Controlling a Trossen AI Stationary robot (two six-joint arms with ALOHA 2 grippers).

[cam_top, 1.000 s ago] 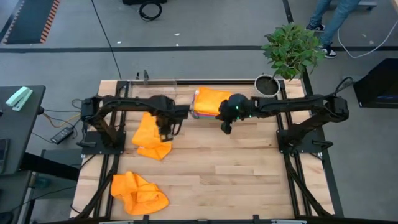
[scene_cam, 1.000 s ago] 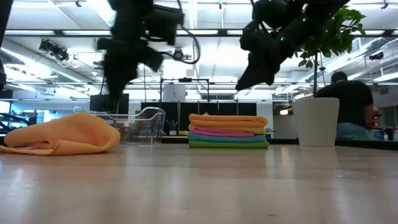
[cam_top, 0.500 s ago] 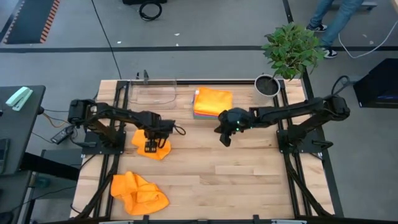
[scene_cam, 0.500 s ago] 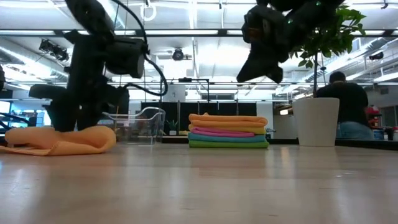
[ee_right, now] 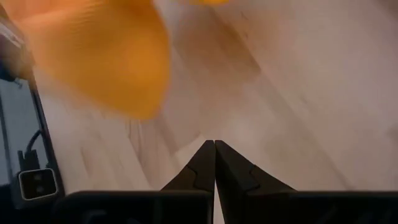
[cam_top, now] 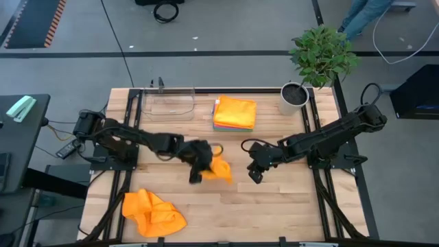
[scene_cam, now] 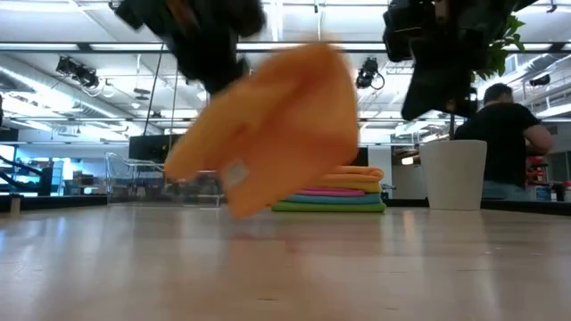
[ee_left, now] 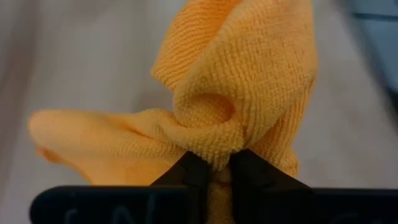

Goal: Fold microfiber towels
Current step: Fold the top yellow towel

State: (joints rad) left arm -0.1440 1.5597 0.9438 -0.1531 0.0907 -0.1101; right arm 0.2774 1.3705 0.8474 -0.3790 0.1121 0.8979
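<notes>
The left tool [cam_top: 199, 167] pinches a bunched fold of an orange microfiber towel [cam_top: 219, 167] between its nearly closed fingers [ee_left: 189, 171], holding the cloth clear of the wooden tabletop [cam_top: 274, 206] near its middle. Just beside it, the right tool [cam_top: 255, 171] hangs above the boards with its fingers [ee_right: 208, 163] pressed together, gripping nothing. A second orange towel [cam_top: 154, 213] lies crumpled near the front left corner, well apart. At the back edge sits a folded stack of towels [cam_top: 234, 113], orange on top with pink, blue and green below, between a clear plastic tray [cam_top: 168, 104] and a potted plant [cam_top: 322, 58].
</notes>
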